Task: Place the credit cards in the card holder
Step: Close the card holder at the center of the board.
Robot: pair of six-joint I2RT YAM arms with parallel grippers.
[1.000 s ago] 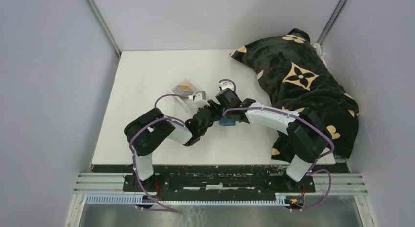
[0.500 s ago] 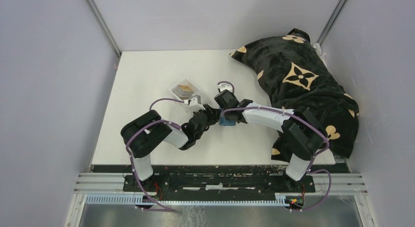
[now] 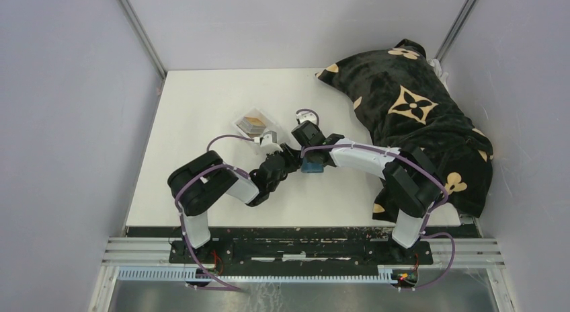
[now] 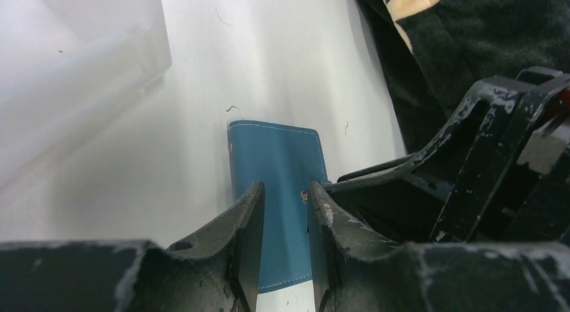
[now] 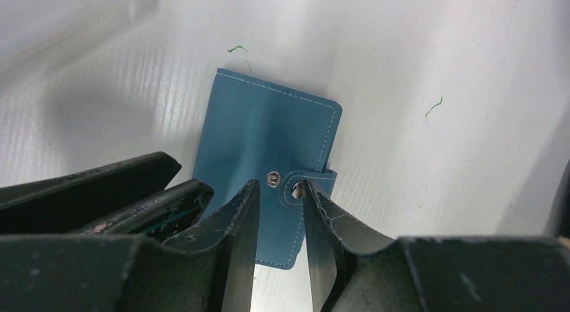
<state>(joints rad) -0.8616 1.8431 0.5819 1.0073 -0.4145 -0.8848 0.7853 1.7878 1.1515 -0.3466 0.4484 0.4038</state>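
The card holder (image 3: 311, 167) is a teal wallet lying flat and folded shut on the white table, also seen in the wrist views (image 4: 275, 161) (image 5: 269, 134). Its snap tab (image 5: 300, 188) is unsnapped. My left gripper (image 4: 283, 204) hovers over the wallet's near half, open by a narrow gap, gripping nothing. My right gripper (image 5: 277, 198) stands open over the snap, its right fingertip (image 5: 314, 199) against the tab. In the top view both grippers (image 3: 294, 160) (image 3: 312, 154) meet at the wallet. The credit cards (image 3: 253, 122) lie in a clear tray.
The clear plastic tray (image 3: 263, 118) (image 4: 87, 63) sits just left of and behind the wallet. A black pillow with tan flower marks (image 3: 413, 117) fills the table's right side, close to the right arm. Grey walls enclose the table.
The right wrist has shifted slightly left over the wallet, its jaws a touch narrower. The left arm has shifted only slightly to the left. The wallet has not moved.
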